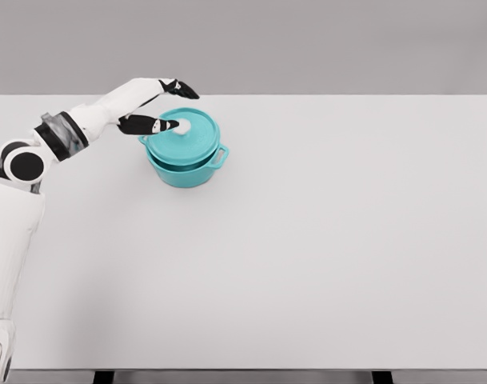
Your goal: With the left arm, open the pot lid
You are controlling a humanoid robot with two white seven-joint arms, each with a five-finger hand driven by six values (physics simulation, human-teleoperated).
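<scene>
White tabletop (323, 256), wide, plain. Teal pot (187, 170) stands directly on it, left of middle, toward far edge. Lid (183, 141) sits on pot.

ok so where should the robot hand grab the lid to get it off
By the white knob at the lid's centre, coming from the left, where the left robot hand already reaches it. The lid is a smooth shallow dome, so the raised knob looks like the only pinchable part.
</scene>
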